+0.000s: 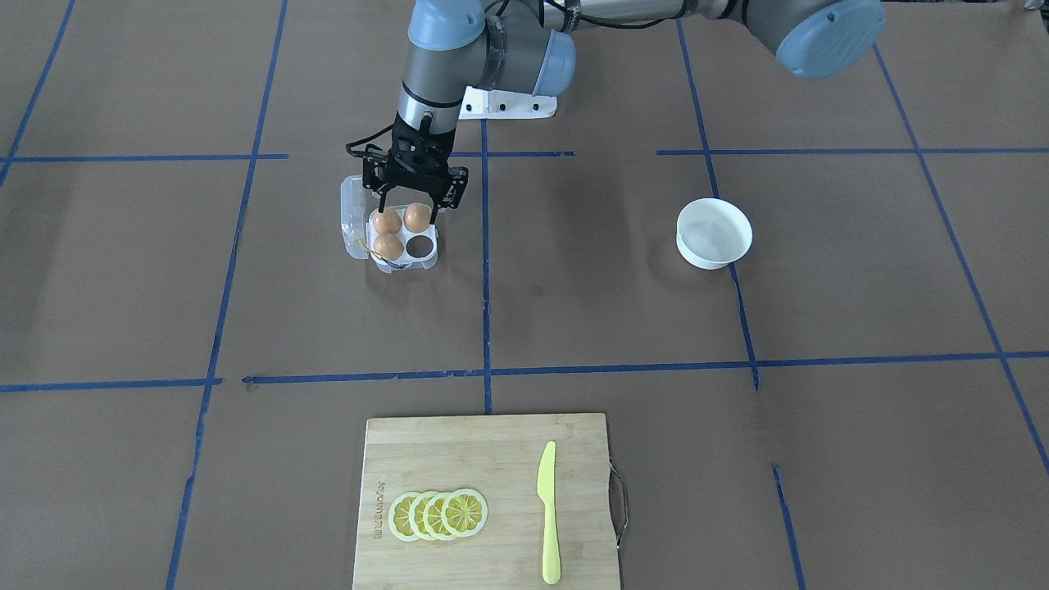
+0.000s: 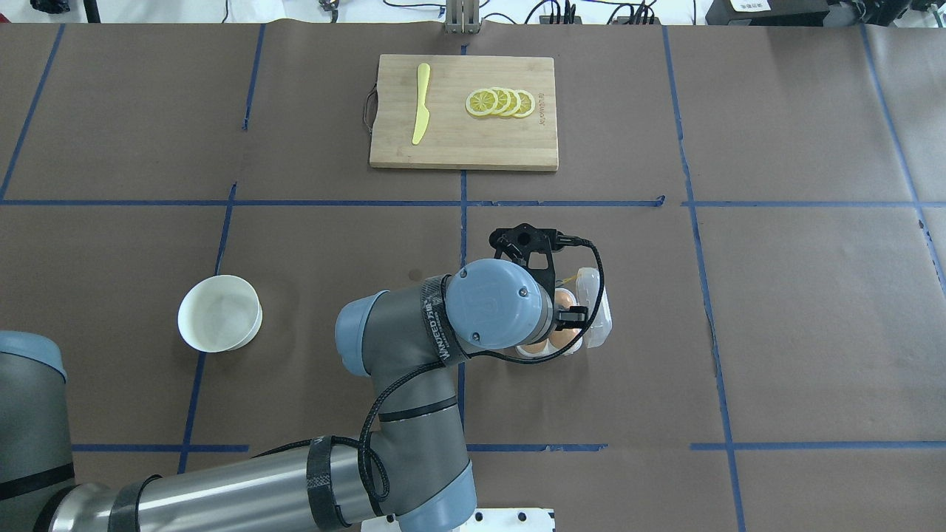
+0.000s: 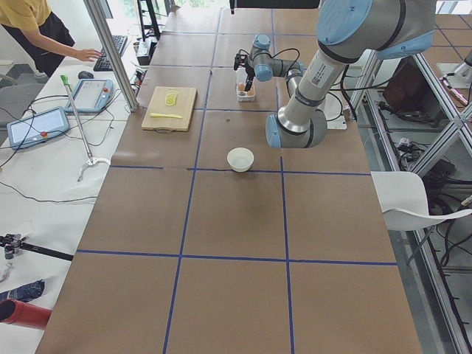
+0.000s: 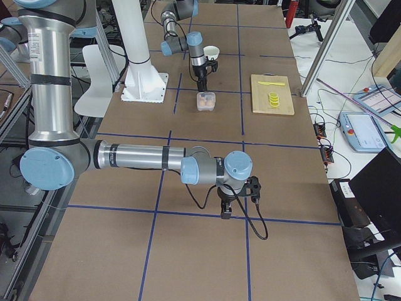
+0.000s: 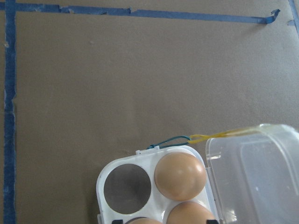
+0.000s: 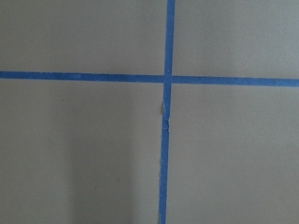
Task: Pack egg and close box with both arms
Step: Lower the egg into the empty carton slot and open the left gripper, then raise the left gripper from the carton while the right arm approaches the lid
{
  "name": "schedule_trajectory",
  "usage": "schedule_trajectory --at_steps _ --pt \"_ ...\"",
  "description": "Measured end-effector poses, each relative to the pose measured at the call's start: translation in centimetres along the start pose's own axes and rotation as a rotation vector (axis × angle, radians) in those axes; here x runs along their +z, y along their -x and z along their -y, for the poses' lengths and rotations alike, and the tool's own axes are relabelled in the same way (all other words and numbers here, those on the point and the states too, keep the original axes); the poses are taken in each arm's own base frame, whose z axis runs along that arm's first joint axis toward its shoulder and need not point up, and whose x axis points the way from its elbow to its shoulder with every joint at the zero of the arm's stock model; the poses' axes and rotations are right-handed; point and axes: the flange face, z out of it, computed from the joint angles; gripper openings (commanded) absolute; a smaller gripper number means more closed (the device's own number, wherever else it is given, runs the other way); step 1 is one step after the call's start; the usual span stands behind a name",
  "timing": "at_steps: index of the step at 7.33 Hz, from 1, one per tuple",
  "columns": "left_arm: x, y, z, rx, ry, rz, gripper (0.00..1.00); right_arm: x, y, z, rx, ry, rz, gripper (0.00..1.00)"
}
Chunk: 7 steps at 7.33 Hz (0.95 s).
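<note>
Exterior front-facing: left gripper point(image 1: 415, 201) gapes empty above the box point(image 1: 428, 259) of three eggs point(image 1: 388, 244), white bowl point(image 1: 714, 233) well apart.

Orange-brown eggs point(image 1: 417, 217), clear box point(image 1: 429, 259), white bowl point(image 1: 713, 256), brown blue-gridded table point(image 1: 574, 287).

We see the clear four-cup box point(image 1: 414, 262) lying open on brown paper, lid point(image 1: 351, 215) swung aside, three orange-brown eggs point(image 1: 388, 245) seated in cups, one cup point(image 1: 421, 245) bare, left gripper point(image 1: 416, 199) spread just above.
</note>
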Motion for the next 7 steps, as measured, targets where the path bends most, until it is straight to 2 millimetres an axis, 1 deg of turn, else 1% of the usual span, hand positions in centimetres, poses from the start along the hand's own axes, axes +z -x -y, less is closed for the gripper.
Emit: schedule_trajectory --at_steps 2,3,4,5,6,7 --pt "-0.2 0.0 0.2 -0.002 -0.003 -0.001 0.84 0.0 0.1 0.0 -0.001 -0.001 0.002 1.00" --pt "-0.7 0.4 0.9 -0.006 -0.010 -0.001 0.84 -0.1 0.3 0.0 -0.002 -0.001 0.015 1.00" --pt "-1.5 1.9 1.7 -0.009 -0.021 0.003 0.84 -0.1 0.8 0.1 -0.011 -0.002 0.041 1.00" --pt "-2.4 4.8 2.2 0.000 -0.034 0.013 0.84 0.2 2.1 0.2 -0.044 -0.010 0.068 1.00" --pt "-3.4 7.9 3.1 0.029 -0.054 0.028 0.84 0.9 4.0 0.5 -0.097 -0.021 0.088 1.00" --pt "-4.5 11.0 4.3 0.068 -0.071 0.046 0.84 2.3 6.6 0.7 -0.146 -0.031 0.103 1.00"
